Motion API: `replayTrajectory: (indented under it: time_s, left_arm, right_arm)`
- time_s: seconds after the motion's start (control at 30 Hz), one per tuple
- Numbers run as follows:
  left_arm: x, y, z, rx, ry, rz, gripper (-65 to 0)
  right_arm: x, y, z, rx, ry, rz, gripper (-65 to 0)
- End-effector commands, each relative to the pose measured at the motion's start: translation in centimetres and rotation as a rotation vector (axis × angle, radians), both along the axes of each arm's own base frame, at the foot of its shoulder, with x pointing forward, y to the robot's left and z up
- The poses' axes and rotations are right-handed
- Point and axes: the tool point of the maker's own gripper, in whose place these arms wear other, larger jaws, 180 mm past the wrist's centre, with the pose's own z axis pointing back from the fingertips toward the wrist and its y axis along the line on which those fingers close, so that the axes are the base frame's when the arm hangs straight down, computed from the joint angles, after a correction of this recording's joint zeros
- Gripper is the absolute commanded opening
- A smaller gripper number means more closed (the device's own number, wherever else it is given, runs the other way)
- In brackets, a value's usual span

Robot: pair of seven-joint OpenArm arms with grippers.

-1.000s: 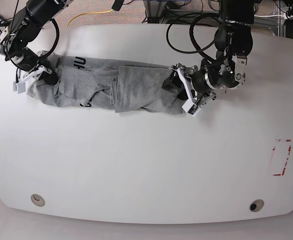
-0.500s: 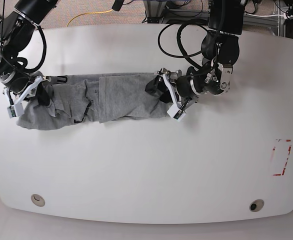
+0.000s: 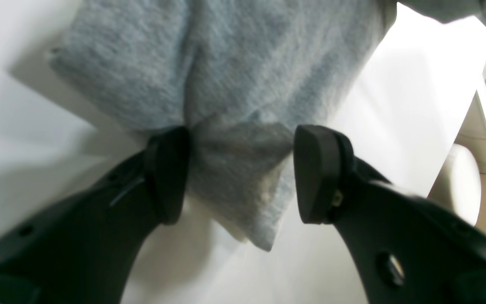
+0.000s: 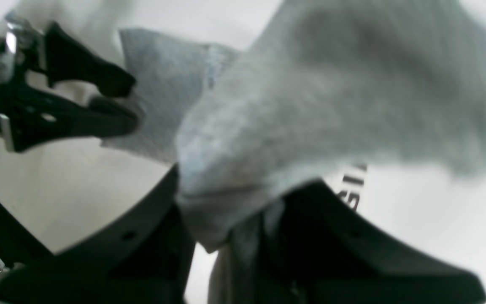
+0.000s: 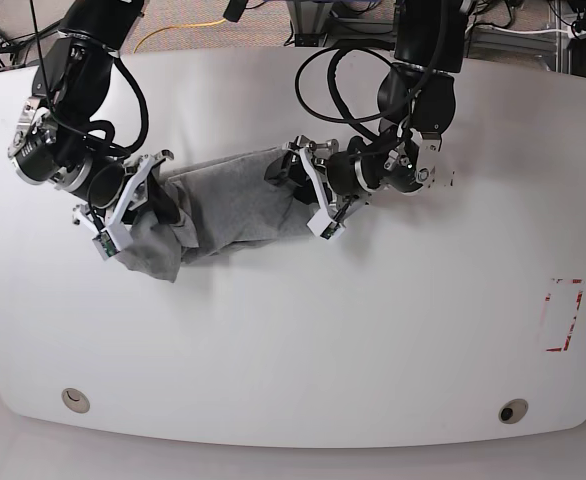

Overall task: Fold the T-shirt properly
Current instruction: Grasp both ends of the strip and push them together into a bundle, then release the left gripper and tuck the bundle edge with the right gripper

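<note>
The heather-grey T-shirt (image 5: 228, 200) lies bunched in a short band on the white table (image 5: 323, 350), stretched between both grippers. My left gripper (image 5: 301, 190) grips its right end. In the left wrist view the black fingers (image 3: 169, 177) stand fairly wide with a thick wad of cloth (image 3: 234, 160) filling the gap of the gripper (image 3: 243, 173). My right gripper (image 5: 133, 205) holds the left end, which droops toward the front. In the right wrist view the gripper (image 4: 234, 236) pinches the grey cloth (image 4: 352, 84), and black lettering (image 4: 355, 185) shows beside it.
A red-marked rectangle (image 5: 563, 315) is on the table at the right. Two round holes (image 5: 73, 400) (image 5: 513, 410) sit near the front edge. Black cables (image 5: 373, 90) loop behind the left arm. A yellow cable (image 5: 178, 30) lies on the floor beyond the table.
Both grippers have moved toward each other, the right one in from the table's left side and the left one leftward. The shirt between them went from a long band to a short bunch.
</note>
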Motion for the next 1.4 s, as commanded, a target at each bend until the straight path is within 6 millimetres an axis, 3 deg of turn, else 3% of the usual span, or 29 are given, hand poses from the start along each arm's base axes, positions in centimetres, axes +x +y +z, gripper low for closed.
replayTrajectory:
  time_s: [0.0, 0.17, 0.27, 0.43, 0.5, 0.53, 0.6, 0.8, 1.03, 1.2, 1.37]
  left_arm:
    - [0.4, -0.7, 0.9, -0.013, -0.026, -0.018, -28.1]
    - [-0.3, -1.7, 0.8, -0.005, -0.028, -0.062, -28.1]
    - [-0.5, -1.9, 0.8, -0.003, -0.028, -0.074, -28.1]
    - [-0.8, -2.3, 0.9, -0.004, -0.031, -0.087, -28.1]
    - [-0.8, -2.4, 0.9, -0.003, -0.030, -0.090, -28.1]
    - [-0.7, -2.4, 1.1, -0.006, -0.036, -0.089, -28.1]
    - [-0.6, -2.3, 1.4, -0.010, -0.048, -0.091, -28.2]
    - [0.5, -0.5, 5.5, -0.045, -0.228, -0.104, -28.5]
    - [1.4, 3.9, 8.6, -0.027, -0.355, 0.001, -28.5]
    - [1.8, 9.6, 9.6, 0.069, -0.413, 0.100, -28.5]
    - [1.0, 12.5, 8.5, 0.149, -0.394, 0.105, -28.5]
  right_arm:
    - [0.6, 1.2, 1.4, 0.032, -0.056, 0.028, -65.0]
    - [1.5, 3.7, 1.9, 0.075, -0.089, 0.093, -63.3]
    - [2.0, 4.5, 1.2, 0.100, -0.070, 0.114, -49.0]
    - [2.4, 4.9, 0.1, 0.128, -0.041, 0.127, -13.0]
    - [2.3, 5.0, -0.5, 0.085, -0.027, 0.146, -3.3]
    - [2.4, 5.5, -0.5, 0.062, -0.029, 0.168, -1.9]
    - [2.4, 6.2, -0.4, 0.027, -0.035, 0.207, -1.9]
    - [1.6, 7.4, 1.3, -0.023, -0.096, 0.273, -2.4]
    - [2.1, 7.5, 1.2, -0.019, -0.093, 0.271, -4.3]
    - [2.9, 5.6, 1.4, 0.005, -0.096, 0.194, -12.0]
    - [3.4, 2.3, 3.2, 0.084, -0.148, 0.064, -12.7]
